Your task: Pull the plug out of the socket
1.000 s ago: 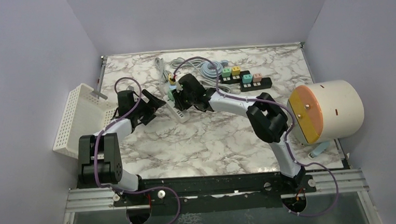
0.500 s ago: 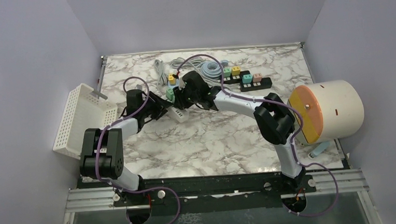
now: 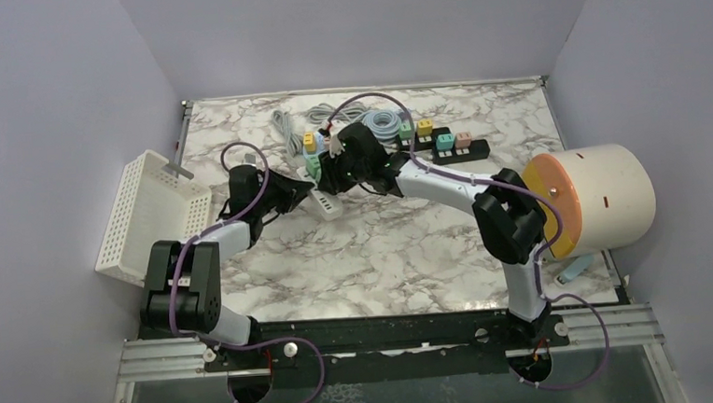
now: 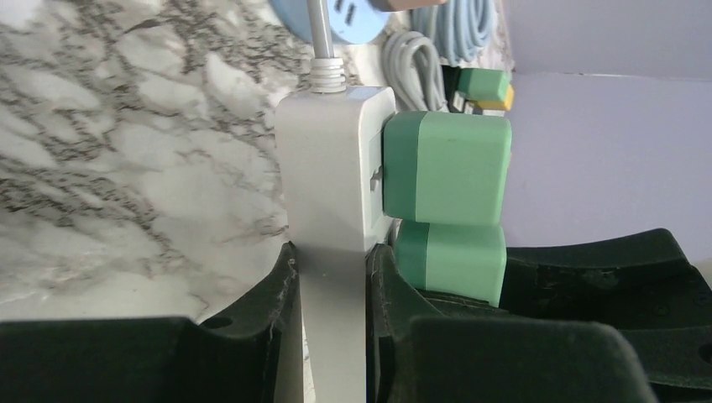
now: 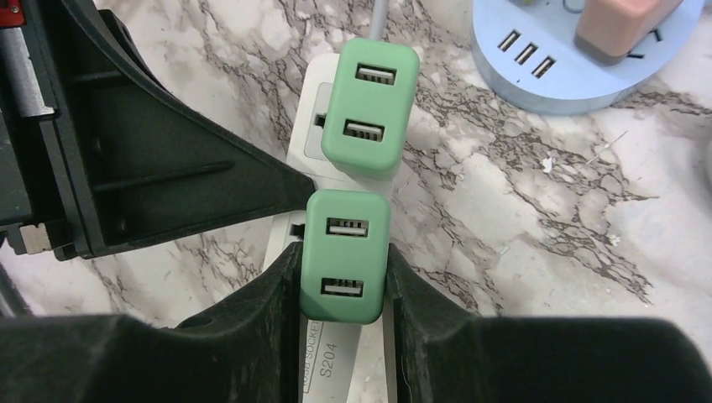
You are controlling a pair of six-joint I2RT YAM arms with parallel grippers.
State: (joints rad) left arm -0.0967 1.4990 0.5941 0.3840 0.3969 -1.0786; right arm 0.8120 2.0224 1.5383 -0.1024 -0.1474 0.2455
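Note:
A white socket strip is held up above the marble table, with two green plugs in its face. My left gripper is shut on the strip's body, one black finger pressed on each side. My right gripper is shut on the nearer green plug, which still sits in the strip. The second green plug sits in the strip just beyond it. From above, both grippers meet at the strip, the left gripper from the left and the right gripper from the right.
A round blue hub holding a pink plug sits just behind the strip, among coiled grey cables. Black power strips with coloured plugs lie at the back right. A white basket leans at the left edge, a large cylinder at the right.
My left gripper has moved right to the socket strip and closed on it. My right gripper has stayed shut on the green plug, shifting slightly with the strip.

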